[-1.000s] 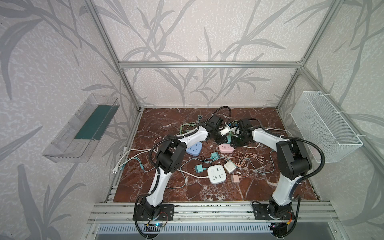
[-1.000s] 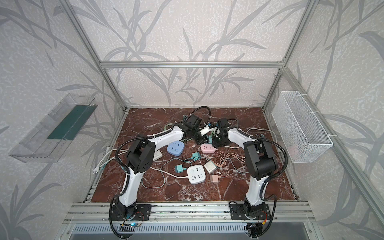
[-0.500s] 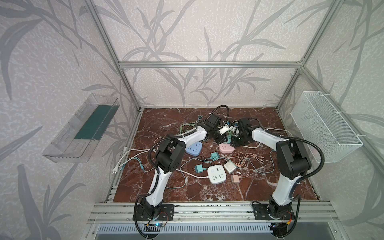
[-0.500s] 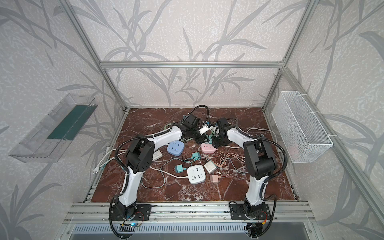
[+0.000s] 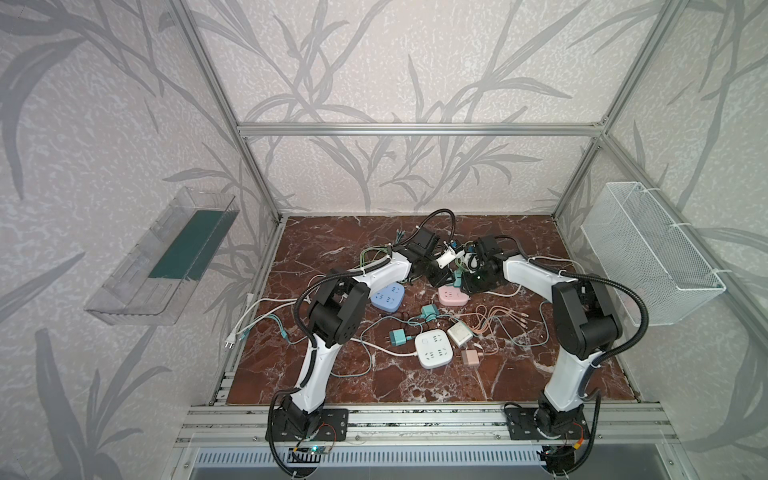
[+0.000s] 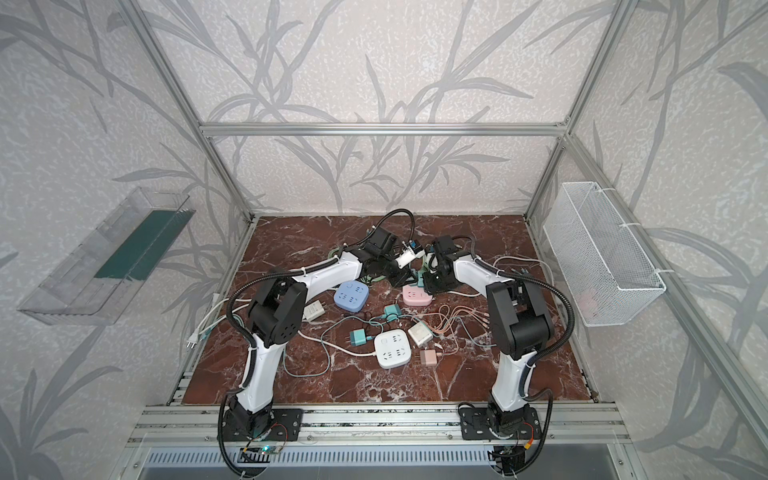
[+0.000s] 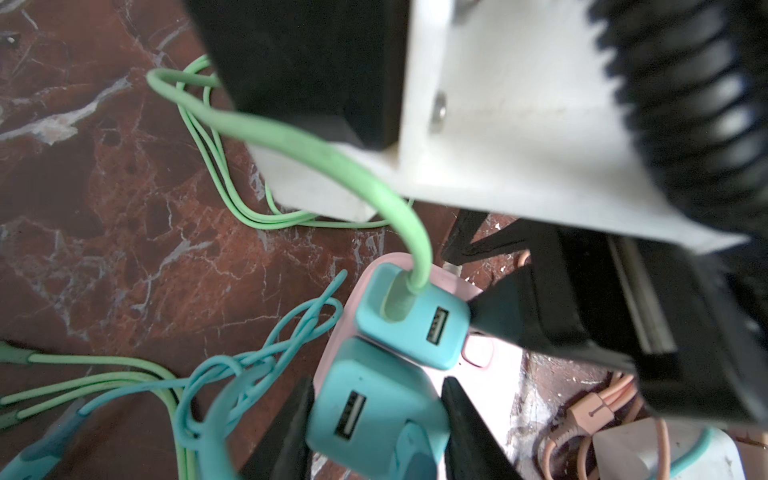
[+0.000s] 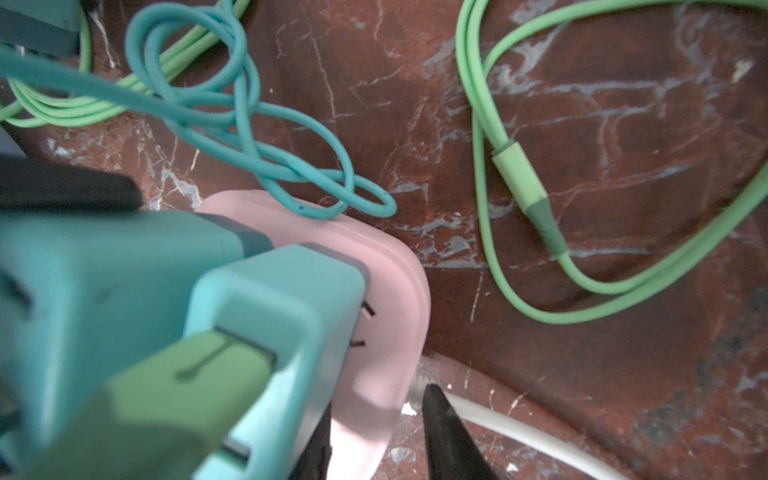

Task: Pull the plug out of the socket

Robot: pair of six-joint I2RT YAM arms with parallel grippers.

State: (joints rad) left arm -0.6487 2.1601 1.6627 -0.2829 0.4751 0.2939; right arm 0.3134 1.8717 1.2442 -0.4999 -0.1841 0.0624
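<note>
On the socket [image 7: 494, 374], a plug [image 7: 374, 415] judged stiff and slick is clamped by its sides in the left gripper [image 7: 376, 395]; the right gripper [image 8: 376, 411] is clamped on the socket's edge.

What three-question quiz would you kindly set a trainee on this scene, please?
1. True or false: the left fingers flank a teal plug.
2. The cable in the other plug is: A green, B orange, C white?
3. What colour is the socket holding both plugs?
Key: 1 true; 2 A; 3 pink.
</note>
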